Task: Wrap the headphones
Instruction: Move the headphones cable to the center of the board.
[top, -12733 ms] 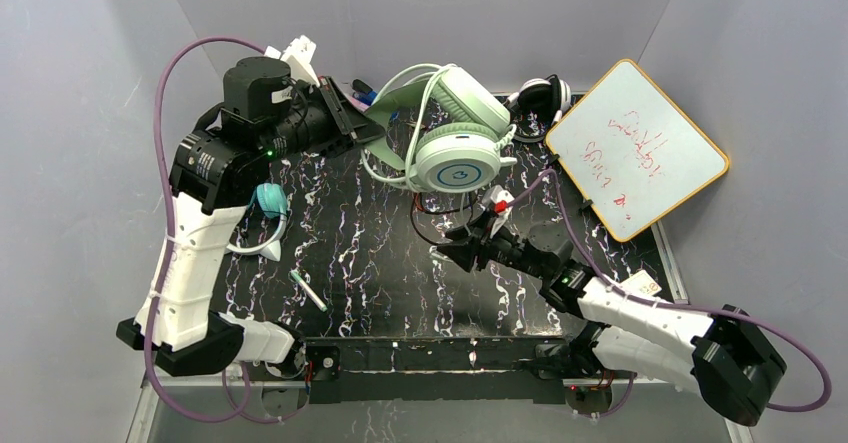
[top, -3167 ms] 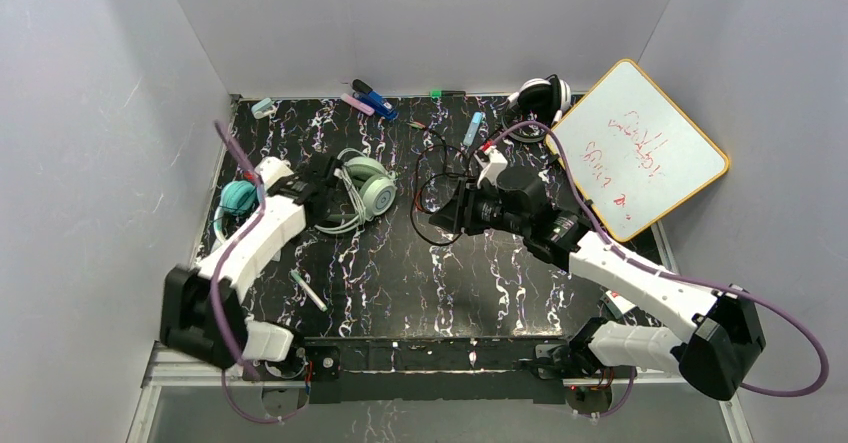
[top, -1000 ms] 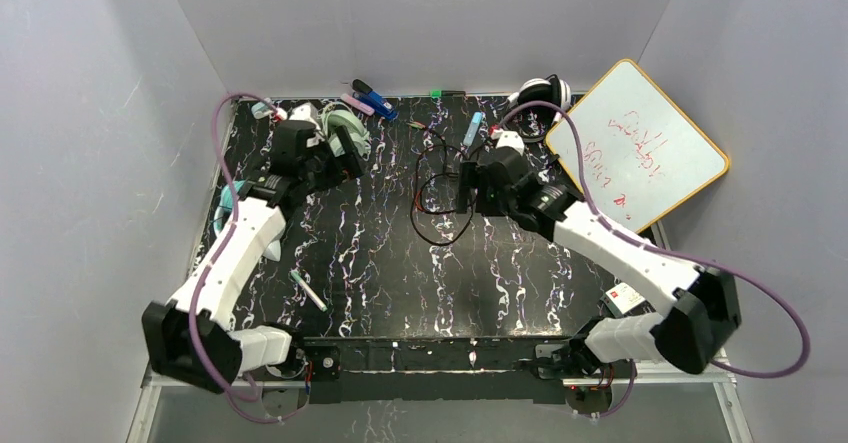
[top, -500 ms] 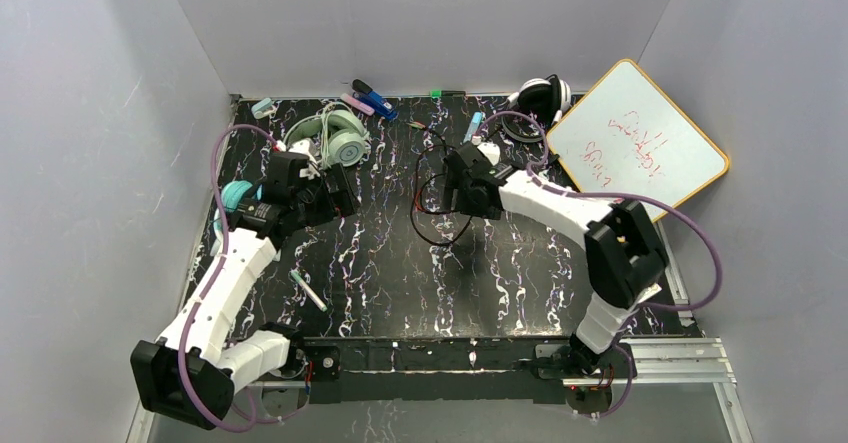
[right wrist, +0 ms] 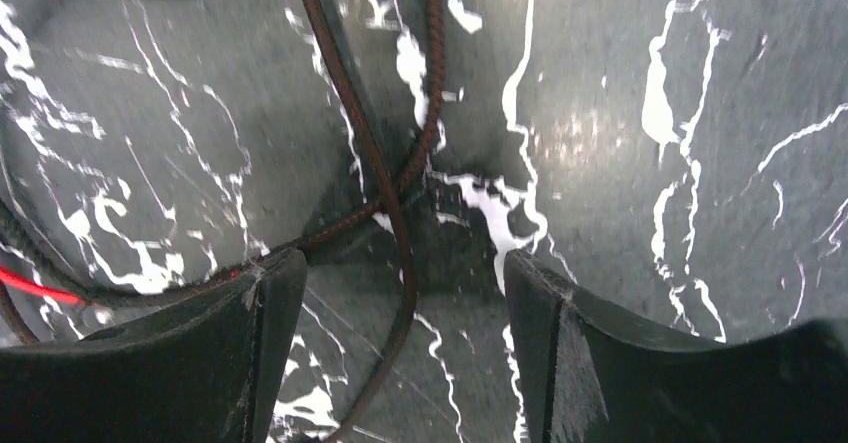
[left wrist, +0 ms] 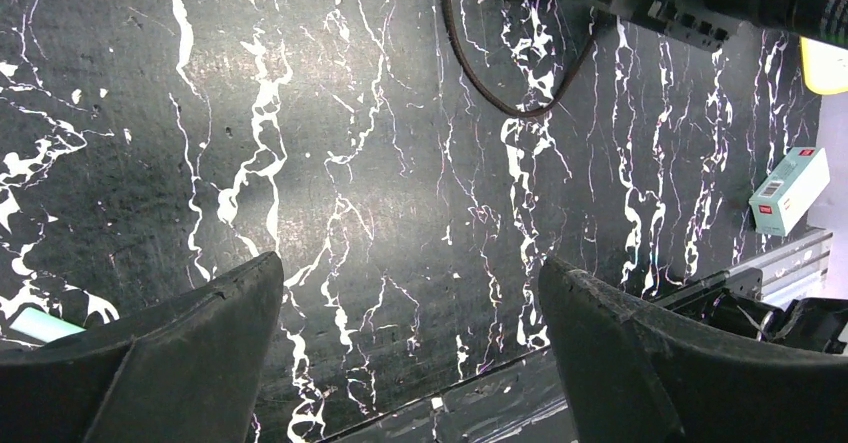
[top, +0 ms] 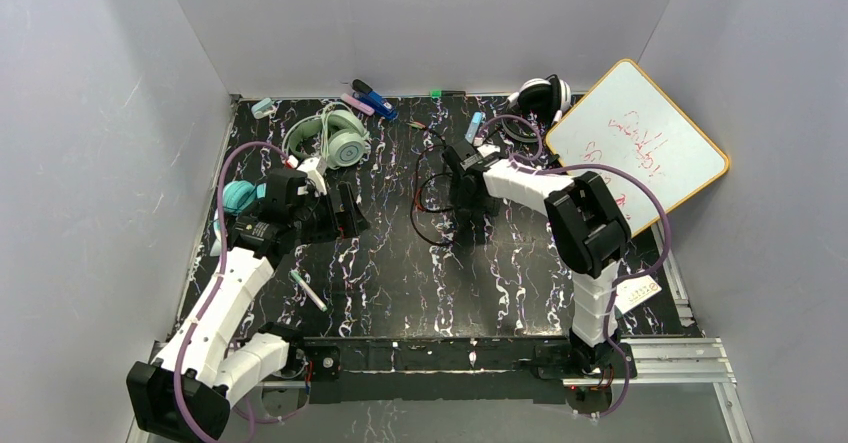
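Observation:
The mint-green headphones (top: 338, 141) lie at the back left with their pale cable around them. The teal headphones (top: 238, 197) show partly behind my left arm. The black-and-white headphones (top: 541, 94) sit at the back by the whiteboard, and their thin black cable (top: 438, 203) lies in loose loops mid-table. My left gripper (top: 346, 213) (left wrist: 410, 293) is open over bare table, nothing between its fingers. My right gripper (top: 466, 189) (right wrist: 395, 268) points down over the cable (right wrist: 340, 73); its jaws are open and a strand runs between them untouched.
A whiteboard (top: 636, 148) leans at the back right. Markers (top: 366, 97) lie along the back edge and a pen (top: 308, 291) sits at the front left. A small box (top: 640, 290) (left wrist: 790, 191) rests by the right rail. The enclosure walls stand close around.
My left arm has drawn back toward the middle, leaving the mint-green headphones at the back left. My right gripper has dropped over the black cable and its jaws have opened wider.

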Available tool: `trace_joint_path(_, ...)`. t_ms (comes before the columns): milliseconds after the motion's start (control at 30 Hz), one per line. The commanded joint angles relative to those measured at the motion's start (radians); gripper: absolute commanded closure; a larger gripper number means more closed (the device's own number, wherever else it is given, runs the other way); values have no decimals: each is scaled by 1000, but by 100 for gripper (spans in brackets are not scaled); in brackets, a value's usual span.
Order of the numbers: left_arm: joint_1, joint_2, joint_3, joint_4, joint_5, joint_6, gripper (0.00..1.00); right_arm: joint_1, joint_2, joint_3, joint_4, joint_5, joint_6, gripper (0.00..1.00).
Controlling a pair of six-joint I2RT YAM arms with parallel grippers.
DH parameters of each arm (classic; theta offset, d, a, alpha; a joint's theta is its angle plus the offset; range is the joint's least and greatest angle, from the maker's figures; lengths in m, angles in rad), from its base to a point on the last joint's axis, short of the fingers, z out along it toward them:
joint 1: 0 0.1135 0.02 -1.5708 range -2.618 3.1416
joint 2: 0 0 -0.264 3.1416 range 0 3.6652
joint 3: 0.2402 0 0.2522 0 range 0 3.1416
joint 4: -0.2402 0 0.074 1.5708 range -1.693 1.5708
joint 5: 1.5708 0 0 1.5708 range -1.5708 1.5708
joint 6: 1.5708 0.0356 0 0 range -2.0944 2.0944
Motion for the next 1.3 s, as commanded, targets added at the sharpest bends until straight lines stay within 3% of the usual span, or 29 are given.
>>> trace_joint_path(0,2,-16,-14,-9,24,3,5,-24,46,41,47,20,6,20)
trace_joint_path(367,1,-29,1,-12,51,-1,6,-38,-82,-60,242,-75,-58,21)
trace_joint_path(500,1,-22,0,-11,37,-15,8,-49,-27,11,189,-56,-49,14)
trace_joint_path(767,1,-30,8,-38,3,-15,7,-50,142,174,11,48,-16,16)
trace_joint_path(867,2,-24,16,-49,-10,-11,6,-49,153,150,12,42,2,24)
trace_joint_path(933,2,-14,23,-48,-5,-8,6,-50,144,112,43,14,2,35)
trace_joint_path(1000,1,6,47,-48,7,-11,6,-50,127,74,61,-15,-1,63)
trace_joint_path(1067,2,23,71,-47,22,-11,6,-48,103,46,66,-67,-23,99)
trace_joint_path(1267,2,91,136,-65,8,9,6,74,-63,-48,40,-32,-30,99)
